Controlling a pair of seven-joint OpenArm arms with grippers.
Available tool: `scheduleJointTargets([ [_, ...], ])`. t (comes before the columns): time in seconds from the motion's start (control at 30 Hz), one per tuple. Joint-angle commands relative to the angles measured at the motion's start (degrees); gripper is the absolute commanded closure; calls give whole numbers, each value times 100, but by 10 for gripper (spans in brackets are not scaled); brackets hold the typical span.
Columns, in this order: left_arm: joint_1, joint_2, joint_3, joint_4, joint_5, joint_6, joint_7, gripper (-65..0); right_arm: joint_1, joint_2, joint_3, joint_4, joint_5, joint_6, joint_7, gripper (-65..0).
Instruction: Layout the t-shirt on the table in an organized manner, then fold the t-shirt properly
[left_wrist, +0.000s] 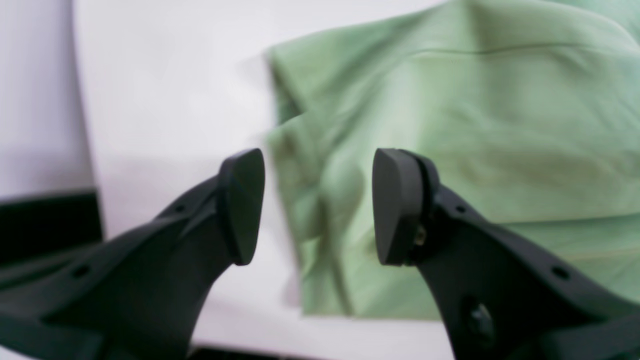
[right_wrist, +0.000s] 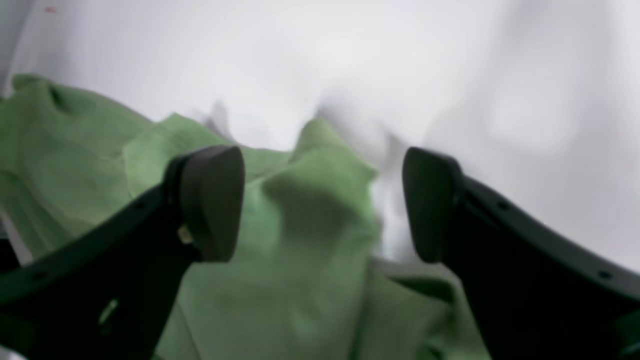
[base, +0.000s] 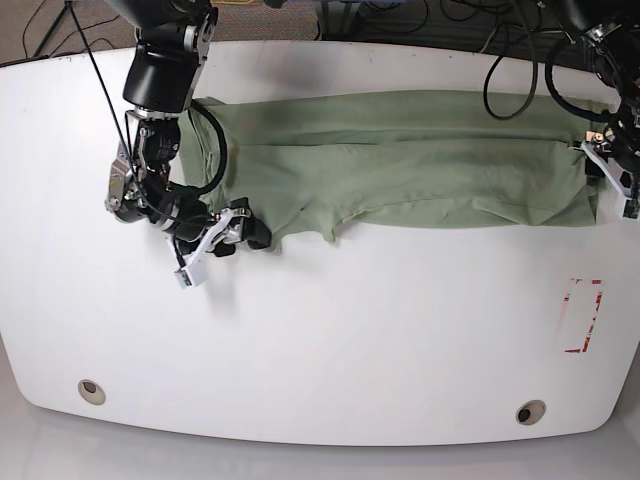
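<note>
Nearest along the front rim of the surface (base: 320, 380): two round grommet holes (base: 91, 391), bare white between them, plus a red-marked rectangle (base: 583, 316) off toward the rim on the left arm's side, all well short of the t-shirt (base: 400, 165). Farther in, across the far half of the surface, lies the t-shirt, stretched into one long band from arm to arm, apparently doubled lengthwise, with a small flap of cloth hanging off its near edge toward the right arm's end; likely spread wide so the next fold can be taken squarely. At that end, right pincer (right_wrist: 322, 202) spread apart with nothing gripped, straddling a raised hump of cloth at the t-shirt's near corner, poised as if to pinch it. At the opposite end, left pincer (left_wrist: 317, 205) likewise released and empty, hanging just over the t-shirt's short edge where green meets white, lined up for a hold on that hem. Judged stage: layout largely done, cross-fold not begun; matching grips at both ends probably needed to keep the band from skewing.
</note>
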Motion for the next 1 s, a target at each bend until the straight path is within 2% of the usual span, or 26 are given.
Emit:
scheduleJointTargets([
  [0.0,-52,-111,-44,113,-60,10,-95,-312,112,70,-64,-80,118,49,183,-476],
  [0.23,-52,-120,-53,104,-60,10,-95,-312,77,9,-389,-97,135,49,192,-474],
  [0.33,-61,-120,-53,104,-60,10,-95,-312,68,-132,-521,-97,135,49,201,-472],
  [0.43,-61,-111,-53,95,-60,10,-95,-312,59,-194,-565,-97,135,49,209,-447],
  [0.5,-61,-111,-53,95,-60,10,-95,-312,59,-211,-582,-97,127,49,209,-395],
  [0.53,-61,-102,-53,95,-60,10,-95,-312,59,-211,-582,-106,118,49,227,-335],
  [0.57,-61,-102,-53,95,-60,10,-95,-312,59,-211,-582,-106,118,49,227,-309],
  [0.63,-61,-102,-36,95,-60,10,-95,-312,77,-211,-582,-115,118,49,297,-179],
  [0.77,-61,-93,-36,86,-60,10,-95,-312,103,-211,-591,-115,118,49,394,-2],
  [0.97,-61,-93,-27,78,-60,10,-95,-312,200,-211,-582,96,135,49,394,-19],
])
